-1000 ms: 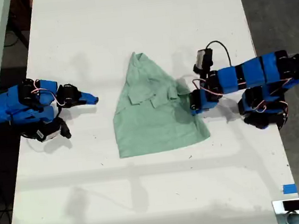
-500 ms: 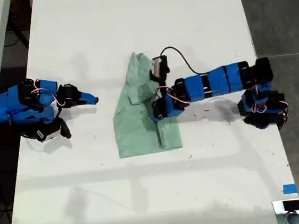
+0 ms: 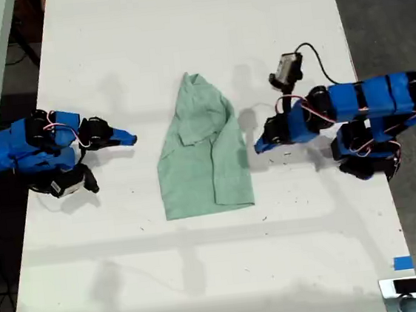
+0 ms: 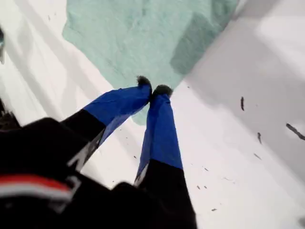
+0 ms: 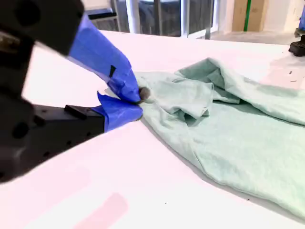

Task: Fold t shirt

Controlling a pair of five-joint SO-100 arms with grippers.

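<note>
Mint-green t shirt (image 3: 201,160) mid-table (image 3: 206,275), exterior view | 3 o'clock side looks folded in; 9 o'clock side apparently still to fold | my first gripper (image 3: 260,146) clenched, empty, just off shirt's 3 o'clock | my second gripper (image 3: 130,139) closed, empty, at 9 o'clock

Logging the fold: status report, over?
First end effector shut, empty. Second end effector shut, empty. Pale mint-green cloth t shirt flat, one side folded in. Nothing obstructing.
</note>
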